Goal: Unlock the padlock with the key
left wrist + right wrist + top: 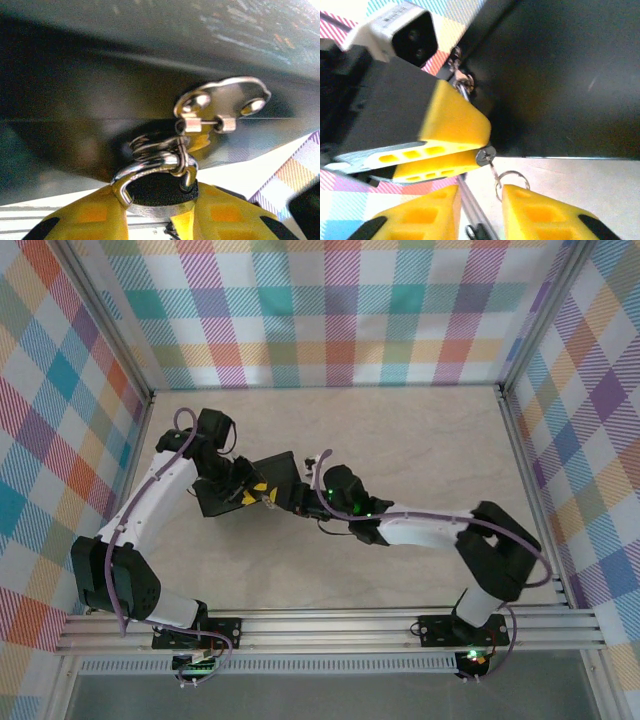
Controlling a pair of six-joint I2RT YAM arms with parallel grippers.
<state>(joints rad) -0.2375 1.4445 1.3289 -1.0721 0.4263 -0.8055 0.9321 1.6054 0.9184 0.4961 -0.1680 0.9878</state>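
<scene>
Left end effector (481,145) clamps the padlock (157,182). Its shackle hangs through the hasp (225,100) of the dark box (560,75) above the worktop (420,440). Key (492,168) looks seated in the padlock's underside, key ring (512,172) dangling below. Right end effector (481,194) is part open, fingers either side of the ring, gripping nothing.

Step in hand: turn the key. Likely best to close on the key itself just under the lock, not the loose ring. Twist about the key's axis with no side pull while the left steadies the lock. Risk: ring slips, key drags out.
</scene>
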